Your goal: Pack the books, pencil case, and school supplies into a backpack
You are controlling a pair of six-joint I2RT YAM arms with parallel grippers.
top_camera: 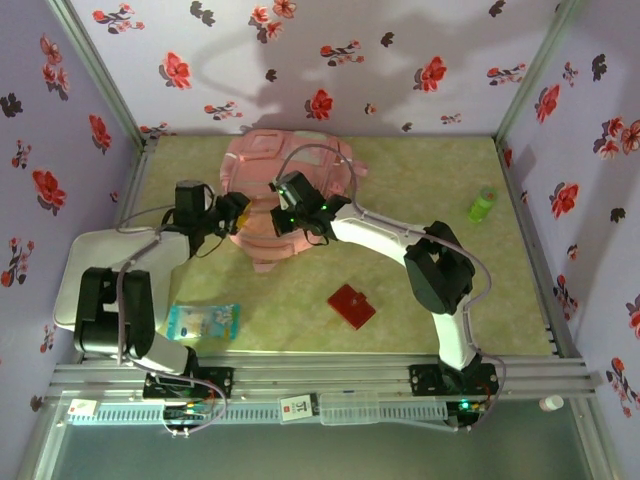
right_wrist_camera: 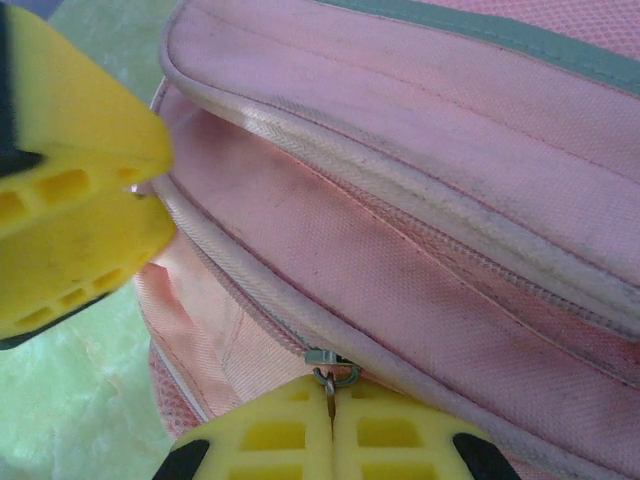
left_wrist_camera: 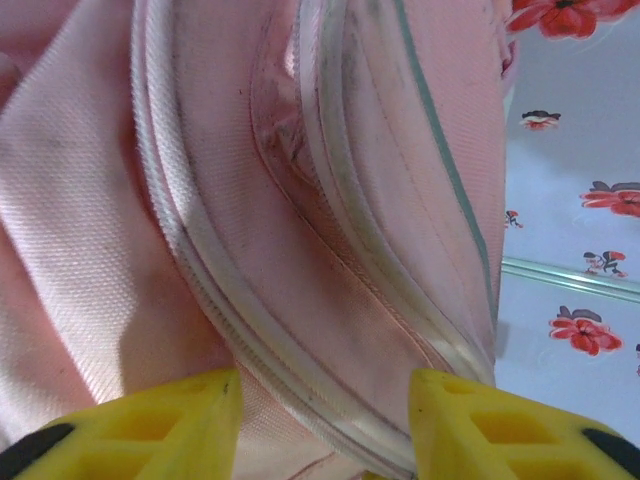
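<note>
The pale pink backpack [top_camera: 300, 165] lies at the back middle of the table. My right gripper [top_camera: 278, 212] reaches it from the right. In the right wrist view that gripper [right_wrist_camera: 332, 388] is shut on the small metal zip pull [right_wrist_camera: 330, 362] of the backpack [right_wrist_camera: 450, 250]. My left gripper [top_camera: 243, 214] meets the bag from the left. Its yellow fingers [left_wrist_camera: 180, 425] stand apart around a thick fold of the backpack's zip rim [left_wrist_camera: 330, 380], pressed to it on both sides. A blue picture-cover book [top_camera: 203, 321] and a flat red square piece [top_camera: 351, 306] lie on the near table.
A green bottle [top_camera: 483, 204] lies at the right side of the table. A white flat slab [top_camera: 85, 262] sits under the left arm. Flowered walls close the table on three sides, and a metal rail [top_camera: 330, 375] runs along the near edge.
</note>
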